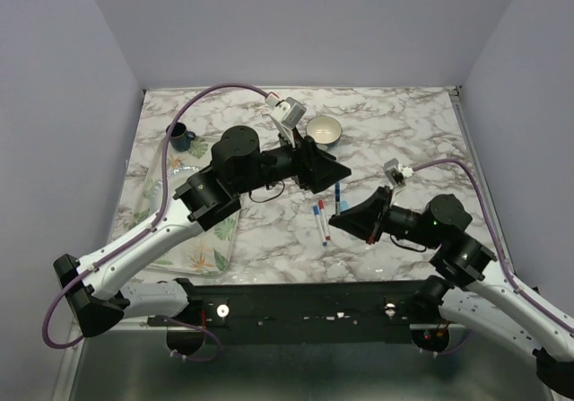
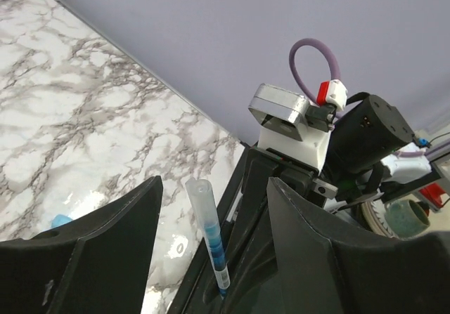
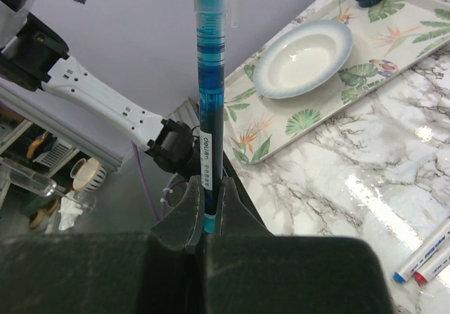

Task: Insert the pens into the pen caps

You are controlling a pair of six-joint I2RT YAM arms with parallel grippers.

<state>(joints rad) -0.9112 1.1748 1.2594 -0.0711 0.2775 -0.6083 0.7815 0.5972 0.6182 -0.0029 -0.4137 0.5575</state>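
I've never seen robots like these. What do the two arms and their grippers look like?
The left arm and right arm have white shells near the base and black round joints further up. The left gripper and right gripper are black wedges with two flat fingers. A purple cable runs along each arm to a small grey camera box at the wrist, with a red-and-white plug.
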